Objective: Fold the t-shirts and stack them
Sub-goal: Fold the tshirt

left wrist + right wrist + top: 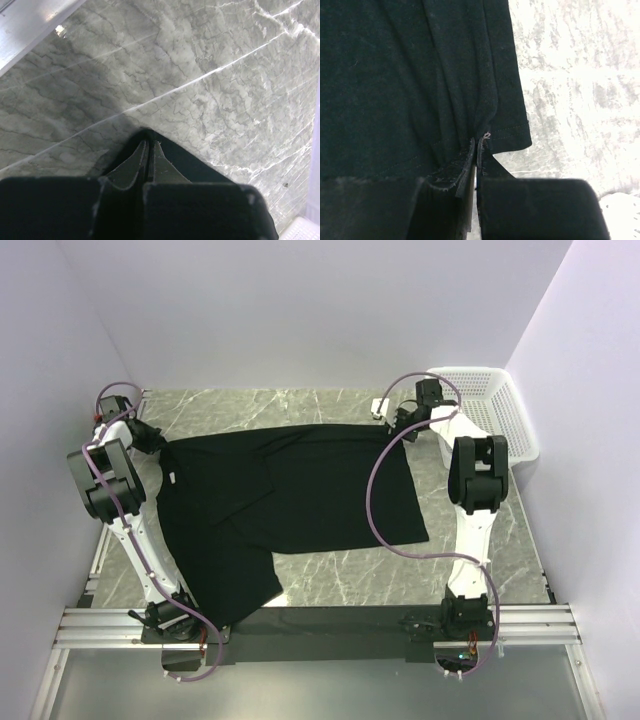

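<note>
The right pincer [476,150] was clenched on the stitched hem of the black short-sleeved cloth t-shirt [300,490], at its far right corner. The left pincer [148,152] was pinched shut on a cloth corner at the shirt's far left edge. Between the 2 pincers the shirt lay spread on the grey marble-patterned counter [250,405], with a white slatted plastic basket [500,405] beyond its right corner.

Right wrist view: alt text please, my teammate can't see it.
The right claw is shut on the hemmed corner of a black t-shirt filling the frame's left. Pale marbled table shows on the right.
</note>
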Robot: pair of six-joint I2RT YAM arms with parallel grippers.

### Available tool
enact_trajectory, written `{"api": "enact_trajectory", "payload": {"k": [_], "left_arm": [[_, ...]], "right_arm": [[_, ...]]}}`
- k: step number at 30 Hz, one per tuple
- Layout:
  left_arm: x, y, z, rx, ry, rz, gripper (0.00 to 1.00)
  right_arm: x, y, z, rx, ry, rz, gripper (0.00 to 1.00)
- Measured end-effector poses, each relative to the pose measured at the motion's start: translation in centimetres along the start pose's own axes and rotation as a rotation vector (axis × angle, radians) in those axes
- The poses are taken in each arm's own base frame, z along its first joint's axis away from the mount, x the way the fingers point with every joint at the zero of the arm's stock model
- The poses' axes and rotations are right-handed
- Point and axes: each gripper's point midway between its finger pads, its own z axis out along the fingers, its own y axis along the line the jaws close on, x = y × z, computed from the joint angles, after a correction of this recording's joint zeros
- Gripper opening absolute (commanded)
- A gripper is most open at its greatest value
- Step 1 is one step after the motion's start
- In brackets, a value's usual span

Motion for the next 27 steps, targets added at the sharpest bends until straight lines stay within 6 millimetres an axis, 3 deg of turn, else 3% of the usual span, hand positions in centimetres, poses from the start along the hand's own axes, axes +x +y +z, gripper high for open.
{"api": "enact_trajectory", "payload": {"k": [7, 14, 18, 27], "left_arm": [[-0.2, -0.1, 0.2, 0.002, 0.006, -0.002, 0.01], [-0.1, 0.0, 0.2, -0.003, 0.013, -0.005, 0.01], [-0.1, -0.1, 0.1, -0.002, 0.015, -0.005, 0.01], [-0.1, -0.1, 0.1, -0.001, 0.015, -0.005, 0.01]], "right_arm": [[-0.7, -0.5, -0.1, 0.043, -0.04, -0.017, 0.06], [-2.7, -4.1, -1.5, 0.189, -0.09, 0.032, 0.06], [-3.1, -4.9, -1.8, 0.222, -0.104, 0.03, 0.05], [-2.7, -0.6, -2.8, 0.163, -0.117, -0.062, 0.08]]}}
